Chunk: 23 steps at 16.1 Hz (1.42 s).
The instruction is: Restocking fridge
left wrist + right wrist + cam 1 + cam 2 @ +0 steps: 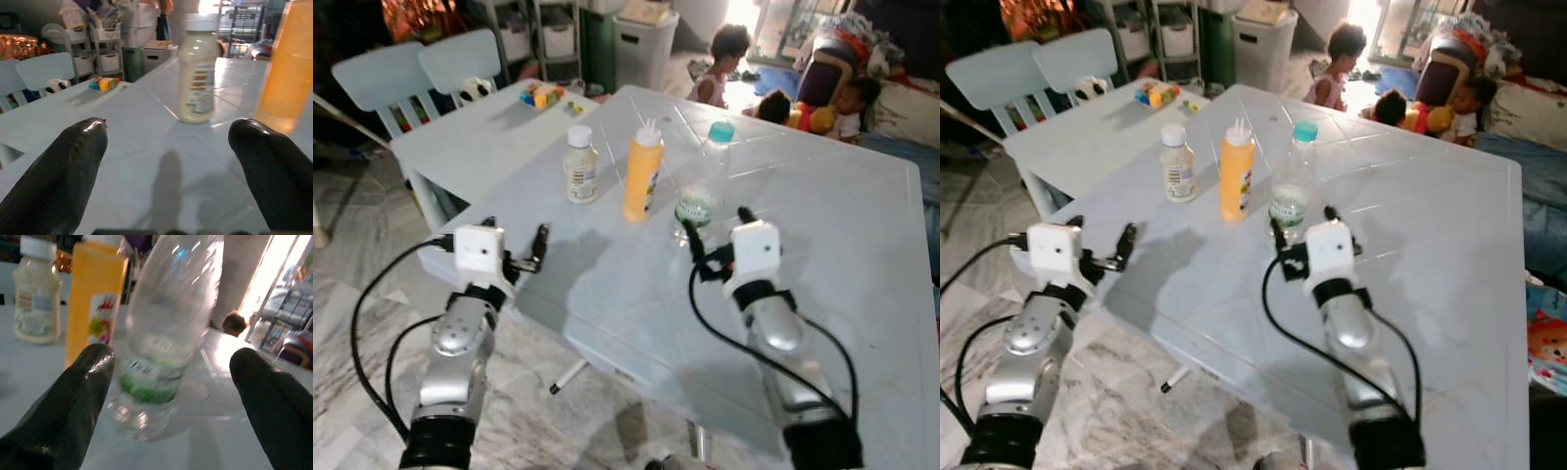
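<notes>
The right gripper (pixel 717 231) hovers low over the table (pixel 842 255) with its two black fingers (pixel 73 401) spread wide and holding nothing, aimed at the clear water bottle (pixel 703 181), which stands upright just ahead of it with its teal cap on top. The bottle's long axis is vertical, so a level approach with one finger to each side looks like the way in, and the right arm is plainly the nearer one. Just to the bottle's left stands the orange squeeze bottle (pixel 642 172), close enough that the left-hand finger could brush it. Farther left stands the white bottle (pixel 579 165), which faces the left gripper (pixel 516 242), also open and empty at the table's near edge. The water bottle's green label and the others' labels are too blurred to read.
</notes>
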### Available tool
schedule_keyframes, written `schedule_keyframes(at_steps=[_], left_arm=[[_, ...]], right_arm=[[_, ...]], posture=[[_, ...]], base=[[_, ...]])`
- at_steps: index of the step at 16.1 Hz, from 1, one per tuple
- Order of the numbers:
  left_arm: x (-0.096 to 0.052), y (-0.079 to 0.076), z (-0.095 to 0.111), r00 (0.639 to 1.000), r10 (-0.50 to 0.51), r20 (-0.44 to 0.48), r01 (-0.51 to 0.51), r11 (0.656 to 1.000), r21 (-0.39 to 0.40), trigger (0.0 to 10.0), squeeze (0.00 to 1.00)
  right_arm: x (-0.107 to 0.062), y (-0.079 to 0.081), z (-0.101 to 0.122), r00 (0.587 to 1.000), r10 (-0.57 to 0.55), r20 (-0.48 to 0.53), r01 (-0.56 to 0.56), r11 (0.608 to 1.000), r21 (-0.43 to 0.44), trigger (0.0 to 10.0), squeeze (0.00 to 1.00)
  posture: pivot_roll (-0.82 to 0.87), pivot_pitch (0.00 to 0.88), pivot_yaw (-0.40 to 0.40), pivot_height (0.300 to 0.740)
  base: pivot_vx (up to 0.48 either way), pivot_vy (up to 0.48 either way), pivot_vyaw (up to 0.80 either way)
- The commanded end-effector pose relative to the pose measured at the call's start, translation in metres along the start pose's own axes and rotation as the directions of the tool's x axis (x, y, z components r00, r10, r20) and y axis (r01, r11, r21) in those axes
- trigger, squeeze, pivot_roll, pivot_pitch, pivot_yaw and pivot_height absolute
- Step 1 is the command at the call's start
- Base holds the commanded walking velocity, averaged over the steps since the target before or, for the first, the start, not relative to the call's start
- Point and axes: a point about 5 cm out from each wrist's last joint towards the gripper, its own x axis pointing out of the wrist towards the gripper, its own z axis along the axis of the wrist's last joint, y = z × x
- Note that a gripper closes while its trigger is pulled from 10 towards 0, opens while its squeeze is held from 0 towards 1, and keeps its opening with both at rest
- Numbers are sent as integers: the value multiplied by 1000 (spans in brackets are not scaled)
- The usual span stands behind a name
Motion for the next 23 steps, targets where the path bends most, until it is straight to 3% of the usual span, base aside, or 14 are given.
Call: schedule_keyframes(at_steps=[1,11,14,17,21,23], left_arm=[[-1,-1,1,1000,-1,0,1,1000,0,10000,0],[0,-2,1,1000,6,1,-6,1000,6,10000,0],[1,-2,2,1000,4,0,-4,1000,6,10000,0],[0,-3,1,1000,-6,-5,6,1000,7,10000,0],[-1,-7,-1,1000,-14,-10,14,1000,3,10000,0],[-2,-8,-1,1000,-16,-9,16,1000,-1,10000,0]], right_arm=[[5,-7,7,999,-10,33,10,1000,-11,10000,0],[37,-29,52,982,20,187,-6,997,-72,10000,0],[42,-29,56,979,42,198,-33,998,-50,10000,0],[59,-35,69,977,71,201,-62,997,-51,10000,0],[73,-36,70,985,98,140,-91,995,-50,10000,0],[79,-35,68,993,86,82,-83,996,-43,0,0]], posture=[[-31,0,-27,740],[-25,0,-25,740],[-20,0,-23,740],[-18,0,-24,740],[-12,0,-30,740],[-10,0,-34,740]], base=[[0,0,0],[0,0,0],[0,0,0],[0,0,0],[0,0,0],[0,0,0]])
